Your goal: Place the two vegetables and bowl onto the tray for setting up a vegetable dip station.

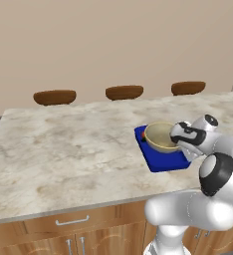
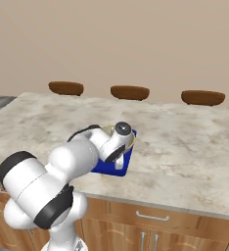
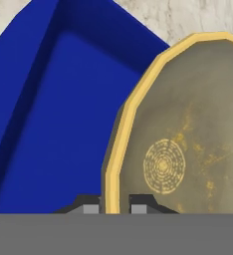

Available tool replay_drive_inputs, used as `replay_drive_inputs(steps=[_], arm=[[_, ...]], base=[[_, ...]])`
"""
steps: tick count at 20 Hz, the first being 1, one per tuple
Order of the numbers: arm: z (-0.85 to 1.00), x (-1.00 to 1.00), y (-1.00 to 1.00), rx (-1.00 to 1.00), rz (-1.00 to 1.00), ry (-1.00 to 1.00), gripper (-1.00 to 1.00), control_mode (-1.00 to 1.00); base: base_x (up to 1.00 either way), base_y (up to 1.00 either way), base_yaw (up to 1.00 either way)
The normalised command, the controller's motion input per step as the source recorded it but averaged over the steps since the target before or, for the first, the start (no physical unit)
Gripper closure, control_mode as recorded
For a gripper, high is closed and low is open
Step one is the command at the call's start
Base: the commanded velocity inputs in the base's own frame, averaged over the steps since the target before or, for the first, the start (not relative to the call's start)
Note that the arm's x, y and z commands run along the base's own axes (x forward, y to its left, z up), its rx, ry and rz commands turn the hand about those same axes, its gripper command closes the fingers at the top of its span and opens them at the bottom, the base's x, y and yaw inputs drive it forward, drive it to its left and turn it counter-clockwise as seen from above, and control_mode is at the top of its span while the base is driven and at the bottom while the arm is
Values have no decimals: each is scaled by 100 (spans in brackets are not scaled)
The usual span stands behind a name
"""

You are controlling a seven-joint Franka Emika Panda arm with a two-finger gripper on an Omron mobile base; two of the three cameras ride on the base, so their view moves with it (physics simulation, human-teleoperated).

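The beige bowl (image 1: 160, 136) with a thin light rim is over the far half of the deep-blue tray (image 1: 164, 162). My gripper (image 1: 178, 142) is shut on the bowl's near rim. In the hand view the rim runs between the two fingertips (image 3: 91, 208), with the bowl (image 3: 188, 139) to the right and the tray floor (image 3: 63, 124) to the left. A sliver of orange-red carrot (image 1: 145, 134) peeks out at the bowl's left edge, on the tray. In the right base view my arm hides most of the bowl (image 2: 131, 139) and tray (image 2: 105, 168).
The tray lies near the front edge of a marble counter (image 1: 68, 149). Three dark brown flat ovals (image 1: 54, 96) (image 1: 124, 92) (image 1: 188, 87) stand along the counter's far side. Wooden drawers (image 1: 71, 221) are below the front edge.
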Motion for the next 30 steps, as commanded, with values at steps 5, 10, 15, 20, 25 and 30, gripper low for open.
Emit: replay_drive_inputs(steps=[5,10,15,20,25,30], arm=[[0,-7,0,0,0,3,100,-100],[0,0,1,0,0,5,100,-100],[0,0,0,0,0,5,100,-100],[-8,0,1,0,0,2,100,-100],[-6,0,1,0,0,3,100,-100],[0,0,0,0,0,0,-100,-100]], base=[[0,0,0],[0,0,0],[0,0,0],[0,0,0],[0,0,0],[0,0,0]])
